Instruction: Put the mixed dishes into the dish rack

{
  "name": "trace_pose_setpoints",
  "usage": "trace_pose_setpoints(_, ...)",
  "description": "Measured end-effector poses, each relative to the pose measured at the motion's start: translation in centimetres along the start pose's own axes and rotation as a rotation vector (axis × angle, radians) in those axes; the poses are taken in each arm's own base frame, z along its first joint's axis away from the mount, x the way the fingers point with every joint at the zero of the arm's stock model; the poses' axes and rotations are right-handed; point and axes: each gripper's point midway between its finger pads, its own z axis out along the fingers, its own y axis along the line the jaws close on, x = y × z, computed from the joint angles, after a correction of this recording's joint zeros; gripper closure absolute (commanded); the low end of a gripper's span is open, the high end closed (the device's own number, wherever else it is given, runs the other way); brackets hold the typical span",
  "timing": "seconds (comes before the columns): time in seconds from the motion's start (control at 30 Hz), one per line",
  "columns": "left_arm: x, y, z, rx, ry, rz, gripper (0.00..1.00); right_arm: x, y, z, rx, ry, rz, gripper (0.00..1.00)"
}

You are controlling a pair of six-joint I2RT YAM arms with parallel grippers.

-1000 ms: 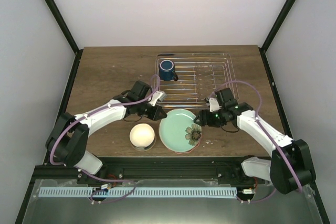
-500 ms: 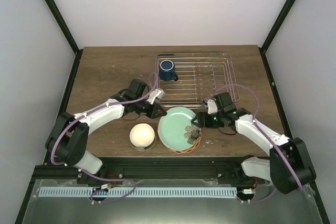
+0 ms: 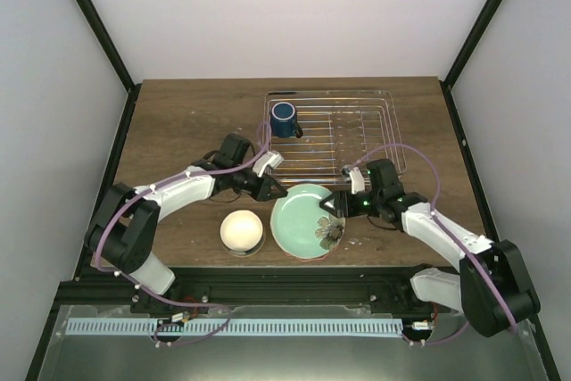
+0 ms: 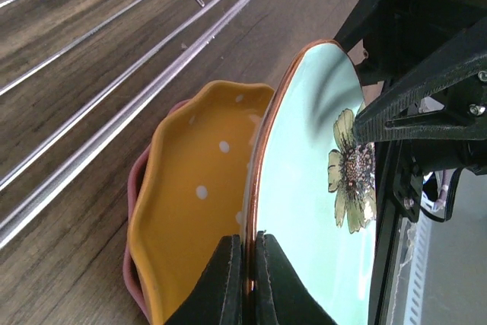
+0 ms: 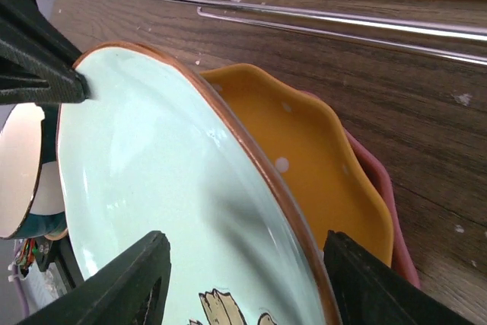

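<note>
Both arms bend inward: left tool (image 4: 245,245) pinches the mint-green plate (image 3: 299,220), right tool (image 5: 242,264) straddles it, wide.

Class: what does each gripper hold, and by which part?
The left gripper pinches the mint-green plate by its rim. The right gripper straddles the opposite rim with its jaws apart, holding nothing.

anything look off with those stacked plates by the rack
Yes. The mint-green plate is not lying flat: it is tipped up off the scalloped dotted plate beneath it, just in front of the dish rack. The left hand pinches its rim, and the right hand straddles the opposite rim, open.
</note>
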Motion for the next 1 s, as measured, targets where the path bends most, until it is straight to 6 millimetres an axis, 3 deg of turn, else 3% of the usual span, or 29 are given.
trace_pose_setpoints(0.33, -0.6, 0.0, -0.3, 0.012, -0.025, 0.015, 1.0, 1.0, 0.3, 1.4, -0.09, 0.065, -0.023, 0.58)
trace_pose_setpoints(0.57, -0.9, 0.3, -0.4, 0.01, -0.037, 0.034, 1.0, 1.9, 1.0, 2.0, -0.172, 0.115, -0.035, 0.79)
trace_pose_setpoints(0.77, -1.2, 0.7, -0.7, 0.009, -0.051, 0.055, 0.99, 1.2, 1.5, 1.8, -0.195, 0.123, -0.043, 0.93)
trace_pose_setpoints(1.0, -2.3, 0.4, -1.0, 0.007, -0.07, 0.048, 0.48, 0.7, 2.0, 1.5, -0.18, 0.142, -0.053, 0.99)
